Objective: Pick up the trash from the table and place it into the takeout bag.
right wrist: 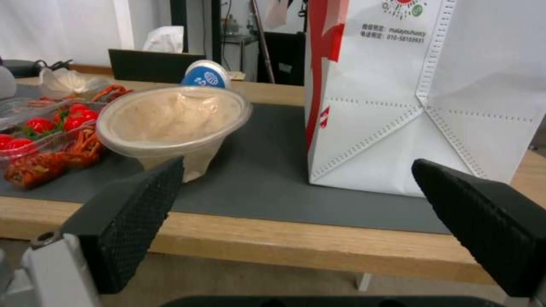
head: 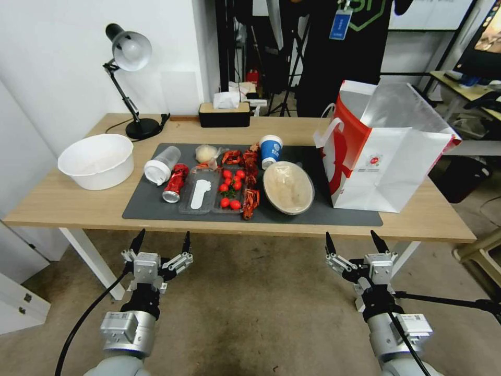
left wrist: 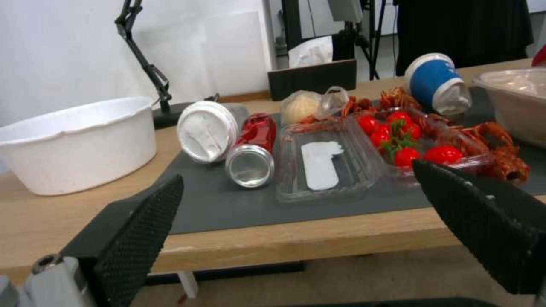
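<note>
Risk register, opening state: both pincers hang above and short of the surface (head: 73, 196) edge, nothing yet collected. Left pincer (head: 160, 244): fingers spread wide, empty; ahead of it on the dark mat (head: 151, 201) lie the red drink can (head: 175, 183) on its side with its bottom end toward the pincer, and touching it on the outer side the clear plastic cup (head: 160, 164), also toppled, lid facing forward. Judged hazard: both are round and lying down, so a nudge from one finger could roll them into each other or against the clear tray (head: 201, 196) just beside the can. Beyond these, the small whitish wad (head: 206, 152) sits near crayfish shells (head: 249, 180) and tomatoes (head: 231, 188); a loose closure there could drag food scraps along. Right pincer (head: 355, 241): fingers likewise spread, empty; ahead of it to the inner side stands the beige oval bowl (head: 288, 187), tilted on the mat, with the blue-and-white paper cup (head: 271, 150) behind it. Judged hazard: the bowl's thin flared rim may flex or slip in a pinch. The takeout bag (head: 386, 156) stands upright directly ahead of the right pincer, mouth open at the top; it looks light, and an arm brushing its wall could tip or shift it. The white basin (head: 96, 159) lies well outward of the left pincer.
</note>
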Controlling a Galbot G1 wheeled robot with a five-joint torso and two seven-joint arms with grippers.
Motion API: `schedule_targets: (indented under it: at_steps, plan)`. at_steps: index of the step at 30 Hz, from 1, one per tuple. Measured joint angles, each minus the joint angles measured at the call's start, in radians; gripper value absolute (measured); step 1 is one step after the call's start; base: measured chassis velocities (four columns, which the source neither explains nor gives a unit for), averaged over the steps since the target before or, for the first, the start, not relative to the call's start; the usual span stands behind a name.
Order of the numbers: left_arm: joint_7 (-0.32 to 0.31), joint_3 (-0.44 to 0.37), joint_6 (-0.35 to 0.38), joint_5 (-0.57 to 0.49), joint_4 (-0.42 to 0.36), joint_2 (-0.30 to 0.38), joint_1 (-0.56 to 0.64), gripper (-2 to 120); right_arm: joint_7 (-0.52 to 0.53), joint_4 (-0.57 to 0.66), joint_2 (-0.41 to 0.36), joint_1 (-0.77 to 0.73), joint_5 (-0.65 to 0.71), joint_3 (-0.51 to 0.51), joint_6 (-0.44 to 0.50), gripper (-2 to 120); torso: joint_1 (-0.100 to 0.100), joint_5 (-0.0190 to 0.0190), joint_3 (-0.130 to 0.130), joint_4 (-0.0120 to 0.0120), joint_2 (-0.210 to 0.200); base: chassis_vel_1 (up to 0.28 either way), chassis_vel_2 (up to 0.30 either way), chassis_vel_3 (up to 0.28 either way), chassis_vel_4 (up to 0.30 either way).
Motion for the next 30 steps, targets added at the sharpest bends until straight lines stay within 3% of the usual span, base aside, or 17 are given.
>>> schedule_targets:
  at_steps: [4,7,11,13,15,18,24,30]
  plan:
    - [0.01,-0.011,0.03,-0.011,-0.002,0.0,-0.012,100,0.022,0.004,-0.005,0.031,0.026,0.002,-0.05,100,0.0,0.0,0.0,0.0,0.0,0.0,0.0,0.0,0.0]
    - [0.045,-0.05,0.136,-0.052,-0.02,0.001,-0.057,100,0.076,0.022,-0.017,0.106,0.087,0.011,-0.168,100,0.0,0.0,0.0,0.0,0.0,0.0,0.0,0.0,0.0]
    - [0.069,-0.076,0.21,-0.08,-0.033,0.002,-0.091,100,0.137,0.033,-0.033,0.184,0.159,0.017,-0.27,100,0.0,0.0002,0.0,-0.0003,0.0,0.0,0.0,0.0,0.0]
    - [0.072,-0.082,0.225,-0.088,-0.034,0.001,-0.096,100,0.15,0.033,-0.039,0.2,0.18,0.017,-0.28,100,0.0,-0.0005,0.0,0.0006,0.0,0.0,0.0,0.0,0.0]
    - [0.091,-0.113,0.302,-0.127,-0.051,0.004,-0.129,100,0.163,0.033,-0.047,0.214,0.206,0.012,-0.286,100,0.0,0.0,0.0,0.0001,0.0,0.0,0.0,0.0,0.0]
    - [0.105,-0.135,0.348,-0.155,-0.06,0.005,-0.149,100,0.164,0.03,-0.052,0.217,0.216,0.007,-0.281,100,0.0,0.0001,0.0,-0.0004,0.0,0.0,0.0,0.0,0.0]
    - [0.115,-0.145,0.34,-0.167,-0.062,0.004,-0.151,100,0.164,0.014,-0.075,0.233,0.254,-0.017,-0.252,100,0.0,-0.0001,0.0,0.0,0.0,0.0,0.0,0.0,0.0]
    - [0.116,-0.145,0.311,-0.166,-0.06,0.003,-0.149,100,0.181,-0.033,-0.117,0.289,0.385,-0.071,-0.223,100,0.0,0.0001,0.0,0.0001,0.0,0.0,0.0,0.0,0.0]
